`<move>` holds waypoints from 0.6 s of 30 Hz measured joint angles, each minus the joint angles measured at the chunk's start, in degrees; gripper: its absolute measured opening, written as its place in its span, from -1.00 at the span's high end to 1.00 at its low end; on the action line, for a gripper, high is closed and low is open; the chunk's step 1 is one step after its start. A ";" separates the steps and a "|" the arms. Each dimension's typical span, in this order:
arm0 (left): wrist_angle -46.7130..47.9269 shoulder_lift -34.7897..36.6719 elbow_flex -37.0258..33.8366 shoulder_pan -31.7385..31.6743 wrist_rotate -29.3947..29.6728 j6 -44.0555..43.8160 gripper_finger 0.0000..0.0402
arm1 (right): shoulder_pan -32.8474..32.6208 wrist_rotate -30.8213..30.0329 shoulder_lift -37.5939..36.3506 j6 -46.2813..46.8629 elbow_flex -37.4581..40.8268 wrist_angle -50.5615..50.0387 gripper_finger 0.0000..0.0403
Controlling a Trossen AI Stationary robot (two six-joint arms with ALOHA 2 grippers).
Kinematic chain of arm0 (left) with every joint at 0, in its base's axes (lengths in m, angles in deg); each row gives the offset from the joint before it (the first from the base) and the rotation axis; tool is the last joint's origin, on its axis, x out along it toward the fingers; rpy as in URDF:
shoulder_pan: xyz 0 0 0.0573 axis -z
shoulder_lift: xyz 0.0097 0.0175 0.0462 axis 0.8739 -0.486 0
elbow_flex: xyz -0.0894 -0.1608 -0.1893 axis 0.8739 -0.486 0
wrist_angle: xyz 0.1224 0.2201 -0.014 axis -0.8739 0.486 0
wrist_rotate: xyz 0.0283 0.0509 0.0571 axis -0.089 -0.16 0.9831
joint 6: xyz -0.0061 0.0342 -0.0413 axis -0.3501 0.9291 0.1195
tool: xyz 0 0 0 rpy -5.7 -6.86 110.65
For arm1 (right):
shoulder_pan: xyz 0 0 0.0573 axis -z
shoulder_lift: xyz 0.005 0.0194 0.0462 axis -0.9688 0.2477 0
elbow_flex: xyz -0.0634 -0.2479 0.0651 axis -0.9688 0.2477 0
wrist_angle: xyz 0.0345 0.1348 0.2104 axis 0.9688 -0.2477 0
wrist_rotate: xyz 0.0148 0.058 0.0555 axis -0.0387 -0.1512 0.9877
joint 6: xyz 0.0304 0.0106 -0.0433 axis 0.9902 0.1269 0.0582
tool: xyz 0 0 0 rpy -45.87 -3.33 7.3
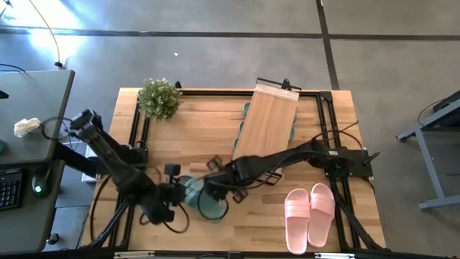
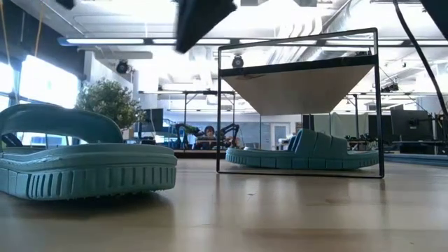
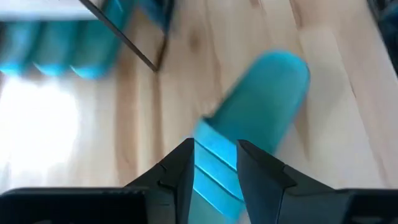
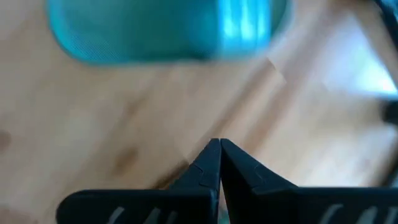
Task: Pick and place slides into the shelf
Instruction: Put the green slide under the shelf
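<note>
Near edge of the tabletop [image 1: 215, 122]: left end effector [image 3: 214, 163] above the ridged strap of a green slide [image 3: 255, 124], fingers [image 3: 180, 171] partly parted, not gripping it; the slide is on the wood. Right end effector [image 4: 219, 149] just beside, over bare wood near the same slide, clenched on nothing. Pink pair [image 1: 310, 212] at the near right, close together. Farther back: shelf [image 1: 267, 119], green slides already beneath its top. Best done by holding the strap squarely, lifting level, then feeding the slide toe-first into the open space under the plank, clear of the dark frame edges. Potted plant [image 1: 159, 98] at the far left corner.
</note>
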 joint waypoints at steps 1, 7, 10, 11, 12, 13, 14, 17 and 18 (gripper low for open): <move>3.07 -2.40 1.86 0.02 -1.59 -2.13 0.47 | 0.44 -1.13 -1.10 1.00 0.00 -1.62 1.00; 15.76 -15.80 12.38 0.00 -11.34 -13.60 0.47 | 3.63 -4.85 -8.63 5.75 0.04 -8.51 1.00; 15.43 -20.35 17.27 -0.01 -11.76 -16.22 0.47 | 5.12 -7.11 -12.97 6.45 -0.01 -8.20 1.00; 15.90 -21.55 18.85 -0.02 -11.86 -16.80 0.47 | 5.39 -8.04 -14.12 6.40 -0.02 -8.34 1.00; 15.84 -22.82 20.56 -0.10 -11.87 -17.63 0.47 | 5.60 -8.85 -15.05 6.24 -0.01 -8.67 1.00; 15.69 -24.02 21.90 -0.24 -11.74 -18.64 0.47 | 5.73 -9.47 -15.87 5.72 0.00 -8.72 1.00; 16.71 -25.12 22.89 -0.39 -11.60 -19.78 0.47 | 5.86 -10.11 -16.68 5.05 0.00 -8.86 1.00; 18.07 -28.51 24.71 -1.08 -11.37 -22.84 0.47 | 5.93 -12.80 -18.86 3.42 0.00 -11.27 1.00; 18.67 -29.34 24.71 -1.27 -11.66 -23.71 0.47 | 5.93 -13.96 -19.33 2.62 0.00 -12.07 1.00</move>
